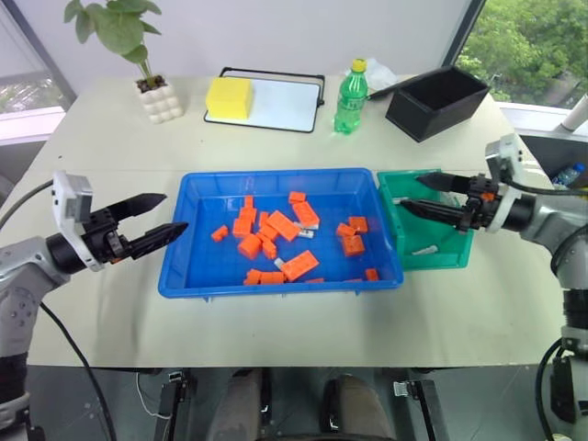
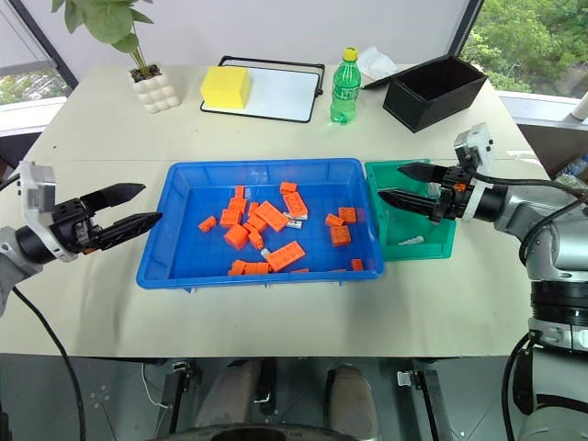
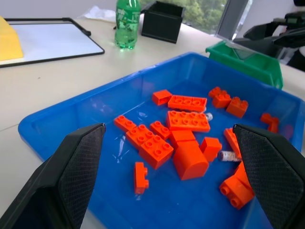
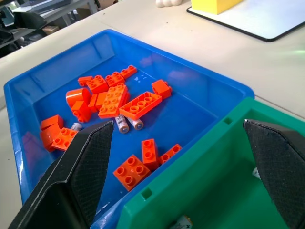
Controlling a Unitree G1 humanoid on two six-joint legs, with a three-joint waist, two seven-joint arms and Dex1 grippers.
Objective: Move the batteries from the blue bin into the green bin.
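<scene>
Both jaws are spread wide, nothing held: left gripper (image 1: 170, 214) at frame left, right gripper (image 1: 412, 195) over the green bin (image 1: 441, 252). Batteries (image 4: 128, 124) are seen in the blue bin (image 1: 276, 176).

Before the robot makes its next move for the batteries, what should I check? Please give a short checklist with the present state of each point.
1. Right gripper jaws open and holding nothing: ok.
2. Left gripper jaws open and holding nothing: ok.
3. Batteries left in the blue bin: ok, two lie beside the orange blocks.
4. Those two free of blocks on top: ok.
5. Green bin has room: ok, one battery lies on its floor.
6. More batteries under the blocks: cannot tell.
</scene>
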